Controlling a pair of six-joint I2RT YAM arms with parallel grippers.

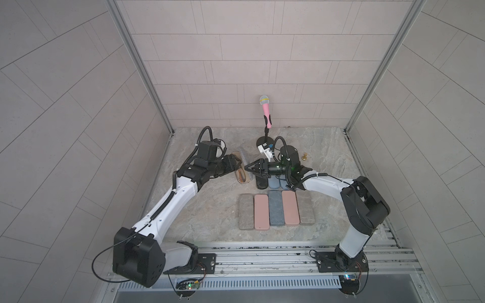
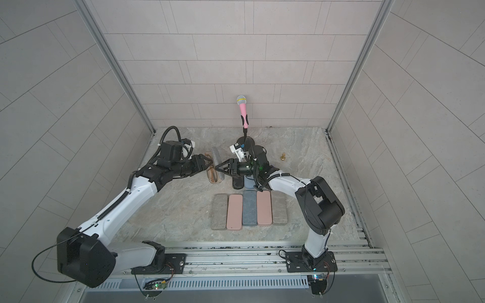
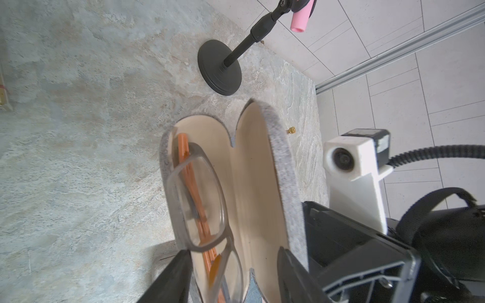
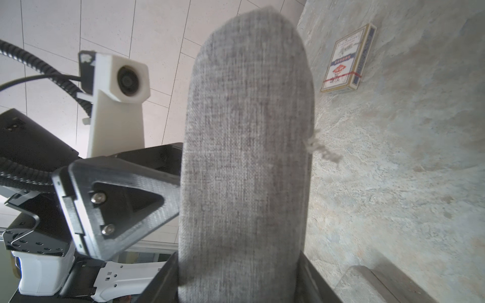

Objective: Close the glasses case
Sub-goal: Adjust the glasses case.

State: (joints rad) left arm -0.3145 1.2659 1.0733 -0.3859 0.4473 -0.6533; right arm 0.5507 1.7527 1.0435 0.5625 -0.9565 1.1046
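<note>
Right tool (image 1: 249,170) straddles the upright lid (image 4: 246,157) of the grey fabric glasses case (image 3: 164,162), grip unclear, and should fold it down once the open left tool (image 3: 233,265) withdraws.

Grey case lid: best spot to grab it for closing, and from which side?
Likely take the lid by its free long rim, near mid-length, coming from its outer fabric face. It stands up on the hinge, so that rim is thin, exposed and farthest from the pivot. The glasses fill the tray on the inner side; jaws entering there could hit them.
</note>
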